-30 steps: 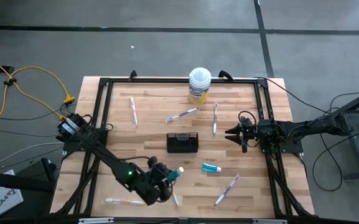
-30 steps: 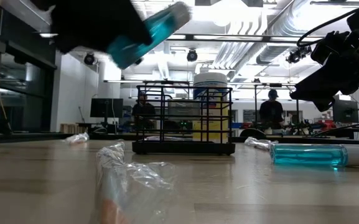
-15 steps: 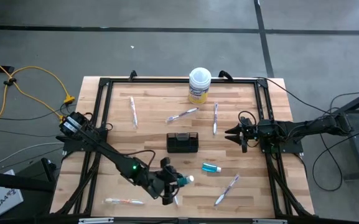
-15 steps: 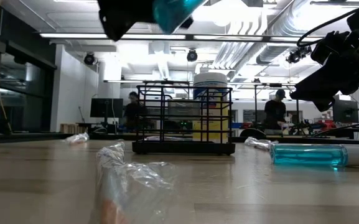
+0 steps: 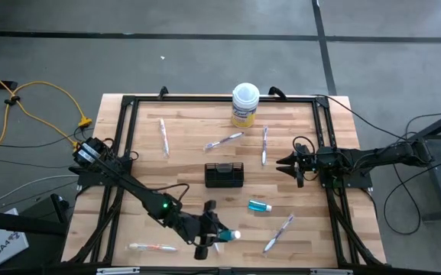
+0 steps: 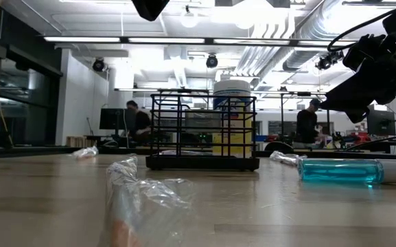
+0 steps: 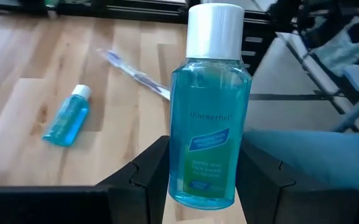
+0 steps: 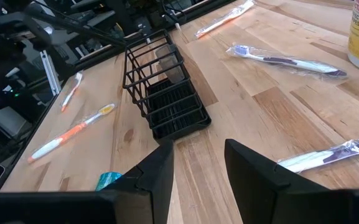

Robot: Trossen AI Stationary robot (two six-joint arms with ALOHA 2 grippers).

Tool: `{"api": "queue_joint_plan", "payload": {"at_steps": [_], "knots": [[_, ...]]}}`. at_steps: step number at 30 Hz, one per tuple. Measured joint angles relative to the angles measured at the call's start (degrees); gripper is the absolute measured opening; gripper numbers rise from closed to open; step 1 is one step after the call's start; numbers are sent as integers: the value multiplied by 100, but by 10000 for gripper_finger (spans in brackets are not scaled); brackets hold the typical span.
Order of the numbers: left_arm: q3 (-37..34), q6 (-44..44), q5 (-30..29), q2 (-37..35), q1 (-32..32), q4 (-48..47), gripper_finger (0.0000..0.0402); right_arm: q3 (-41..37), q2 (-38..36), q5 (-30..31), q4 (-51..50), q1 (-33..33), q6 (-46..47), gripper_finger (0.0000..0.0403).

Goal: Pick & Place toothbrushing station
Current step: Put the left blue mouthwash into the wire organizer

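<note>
Teal liquid fills the small tube (image 7: 209,118) with the white cap that the left gripper (image 5: 207,231) holds clamped between its two fingers (image 7: 143,172), close to the near edge of the table (image 5: 147,168) and a little left of the middle. In the left wrist view the tube stands upright between the fingers, with the cap away from the wrist.

The black wire-mesh holder (image 5: 224,175) stands near the centre of the table and, as far as the right wrist view shows, it has nothing inside. A second teal tube (image 5: 260,205) lies flat on the wood between the holder and the near right corner, apart from both. Wrapped toothbrushes (image 5: 223,141) lie scattered: one toward the far left corner, two behind the holder, one near the near right corner, one by the near left corner. A yellow tub (image 5: 244,105) with a white lid stands at the far edge, near its middle.

The right gripper (image 5: 283,163) hangs above the right side of the table, to the right of the holder, its fingers apart and holding nothing. In the low view, people show in the room behind the table.
</note>
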Motion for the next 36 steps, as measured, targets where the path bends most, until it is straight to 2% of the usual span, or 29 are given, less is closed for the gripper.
{"api": "queue_joint_plan", "payload": {"at_steps": [7, 13, 20, 23, 27, 31, 36], "knots": [[0, 8, 349, 0, 0, 0, 143, 0, 1, 0, 2, 0, 10, 135], [0, 6, 348, 0, 0, 0, 143, -1, -1, -98, 9, 1, 1368, 135], [0, -25, 345, 0, 0, -8, 143, -1, 0, 222, 213, 0, 1653, 135], [0, -284, 345, 0, 0, -51, 143, -1, -1, 41, 318, -1, 2050, 135], [0, -524, 343, 0, -8, -182, 143, 0, 2, -535, 462, 80, 2325, 135], [0, -823, 343, 0, -20, -393, 143, 0, 323, -543, 1331, 482, 2304, 135], [0, -1040, 341, 0, -20, -432, 143, 65, 1183, -410, 3088, 1364, 1491, 135]]}}
